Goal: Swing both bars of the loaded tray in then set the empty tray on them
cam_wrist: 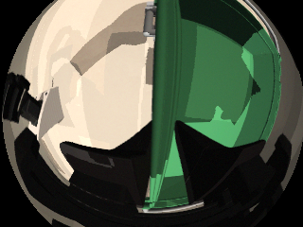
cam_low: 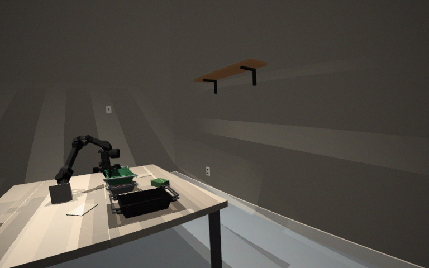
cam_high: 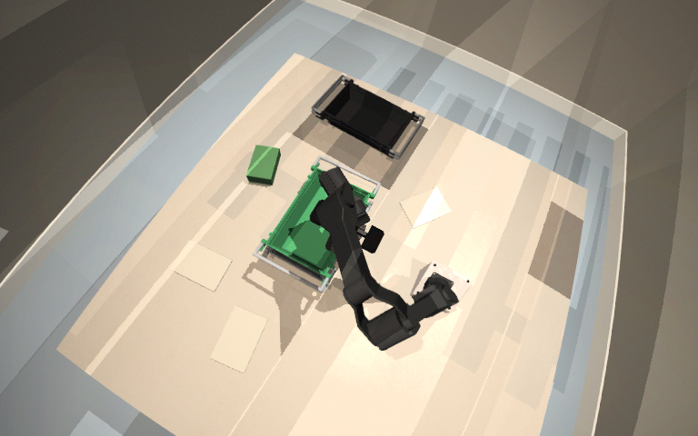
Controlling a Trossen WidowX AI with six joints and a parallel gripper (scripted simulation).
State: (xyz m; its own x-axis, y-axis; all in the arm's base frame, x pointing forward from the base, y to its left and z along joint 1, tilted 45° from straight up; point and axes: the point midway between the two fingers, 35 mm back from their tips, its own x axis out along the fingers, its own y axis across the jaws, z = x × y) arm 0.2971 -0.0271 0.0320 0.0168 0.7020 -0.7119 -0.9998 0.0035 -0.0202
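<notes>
The green empty tray (cam_high: 295, 213) (cam_low: 120, 180) (cam_wrist: 168, 57) is over the grey loaded tray (cam_low: 122, 190) and looks about level. Its own wire bars stick out past its ends. A little red of the load shows between the two trays in the exterior view. My gripper (cam_wrist: 166, 124) is shut on a long side wall of the green tray, one finger inside and one outside. The arm hides the fingers in the top view. The green tray hides most of the loaded tray and its bars, so I cannot tell whether the green tray touches the bars.
A black tray (cam_high: 356, 133) (cam_low: 143, 209) with its bars out stands beyond the stack, near the table's edge. A green block (cam_high: 264, 163) (cam_low: 160, 182) lies beside the stack. Several thin pale sheets lie on the table. A wooden shelf (cam_low: 232, 70) is on the wall.
</notes>
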